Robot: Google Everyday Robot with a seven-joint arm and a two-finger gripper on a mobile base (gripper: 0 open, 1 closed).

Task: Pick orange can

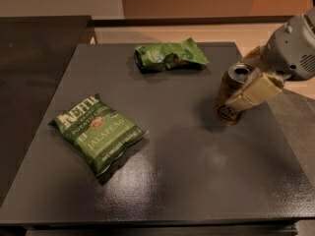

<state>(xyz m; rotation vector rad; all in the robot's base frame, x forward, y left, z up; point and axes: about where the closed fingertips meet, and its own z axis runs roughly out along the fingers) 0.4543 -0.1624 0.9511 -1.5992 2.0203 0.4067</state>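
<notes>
The orange can (228, 96), tan with a silver top and dark script, is at the right side of the dark grey table (197, 181). It leans a little and hangs just above the tabletop, with its shadow below it. My gripper (241, 88) comes in from the right edge and is shut on the can. One tan finger pad (255, 91) lies across the can's near side. The other finger shows behind the can.
A green jalapeño chip bag (98, 132) lies flat at the left front of the table. A crumpled green bag (170, 55) lies at the back centre. A dark counter (34, 48) stands to the left, and a light floor lies beyond the table's right edge.
</notes>
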